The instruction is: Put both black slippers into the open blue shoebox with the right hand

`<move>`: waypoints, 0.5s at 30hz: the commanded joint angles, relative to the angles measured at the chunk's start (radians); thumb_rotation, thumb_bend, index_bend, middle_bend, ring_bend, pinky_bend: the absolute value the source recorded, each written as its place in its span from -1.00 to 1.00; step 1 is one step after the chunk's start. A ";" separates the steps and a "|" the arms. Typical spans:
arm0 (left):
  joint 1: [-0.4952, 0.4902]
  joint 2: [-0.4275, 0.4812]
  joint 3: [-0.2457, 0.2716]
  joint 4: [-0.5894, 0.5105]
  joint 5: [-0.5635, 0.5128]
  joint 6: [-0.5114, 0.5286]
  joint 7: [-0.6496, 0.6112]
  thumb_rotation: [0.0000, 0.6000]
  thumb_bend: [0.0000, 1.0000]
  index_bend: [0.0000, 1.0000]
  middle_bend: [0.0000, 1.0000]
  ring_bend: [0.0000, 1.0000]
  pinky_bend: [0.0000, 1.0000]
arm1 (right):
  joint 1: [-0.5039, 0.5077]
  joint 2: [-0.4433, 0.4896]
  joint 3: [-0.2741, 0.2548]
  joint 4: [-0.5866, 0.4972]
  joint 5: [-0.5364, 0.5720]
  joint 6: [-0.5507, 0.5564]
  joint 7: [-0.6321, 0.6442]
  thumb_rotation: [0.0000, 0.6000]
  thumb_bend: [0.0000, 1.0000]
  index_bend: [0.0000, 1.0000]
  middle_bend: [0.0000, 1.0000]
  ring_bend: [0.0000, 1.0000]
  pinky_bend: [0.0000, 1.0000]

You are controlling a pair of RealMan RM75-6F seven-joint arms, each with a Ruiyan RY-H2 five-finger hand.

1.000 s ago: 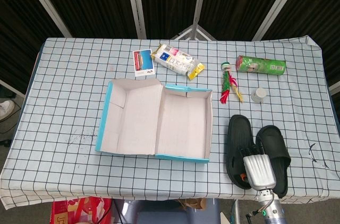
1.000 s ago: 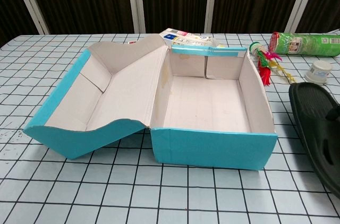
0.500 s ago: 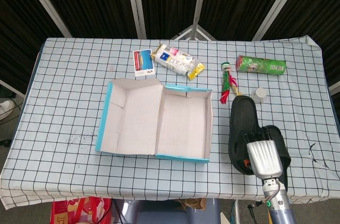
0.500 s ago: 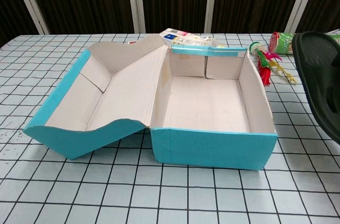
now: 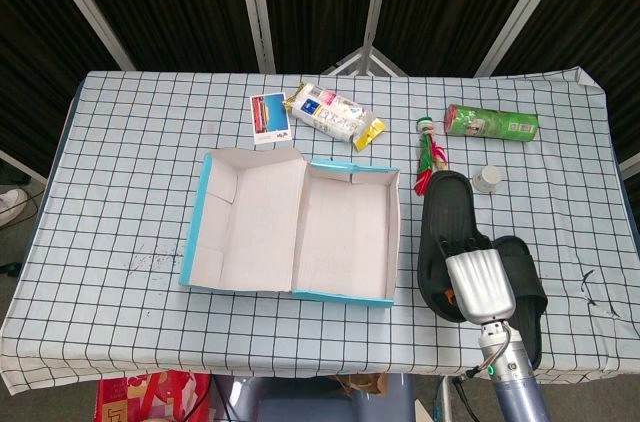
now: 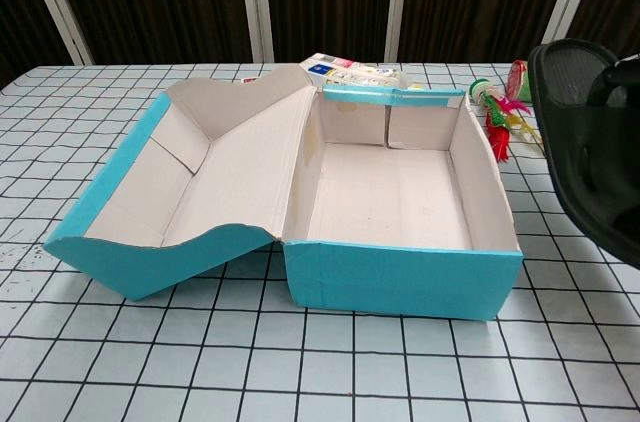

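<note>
gripping slipper (image 5: 446, 227) in right hand (image 5: 480, 286), fingers clamped, beside shoebox (image 5: 203, 210).

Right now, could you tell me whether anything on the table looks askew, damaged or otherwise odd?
The green can lies on its side near the far right edge, with a small white jar standing near it. Dark scuff marks stain the tablecloth right of the slippers. The blue shoebox looks intact.

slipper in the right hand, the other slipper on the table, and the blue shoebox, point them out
held black slipper (image 5: 446, 204), head view, on its toe end beyond the hand
second black slipper (image 5: 527, 277), head view, on its strap, right of the hand
blue shoebox (image 6: 400, 282), chest view, on its front blue wall
</note>
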 commanded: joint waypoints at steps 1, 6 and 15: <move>-0.001 -0.001 0.001 -0.001 0.000 -0.002 0.003 1.00 -0.25 -0.80 -0.87 -0.94 -0.74 | 0.029 -0.008 0.028 -0.024 0.045 -0.030 0.039 1.00 0.00 0.23 0.06 0.31 0.29; -0.002 -0.001 0.000 0.000 -0.003 -0.005 0.004 1.00 -0.25 -0.80 -0.87 -0.94 -0.74 | 0.092 -0.013 0.093 -0.035 0.131 -0.064 0.049 1.00 0.00 0.23 0.06 0.32 0.29; -0.005 0.000 -0.001 0.005 -0.007 -0.012 -0.001 1.00 -0.25 -0.80 -0.87 -0.94 -0.74 | 0.217 -0.027 0.258 -0.135 0.406 -0.151 0.222 1.00 0.00 0.25 0.06 0.32 0.29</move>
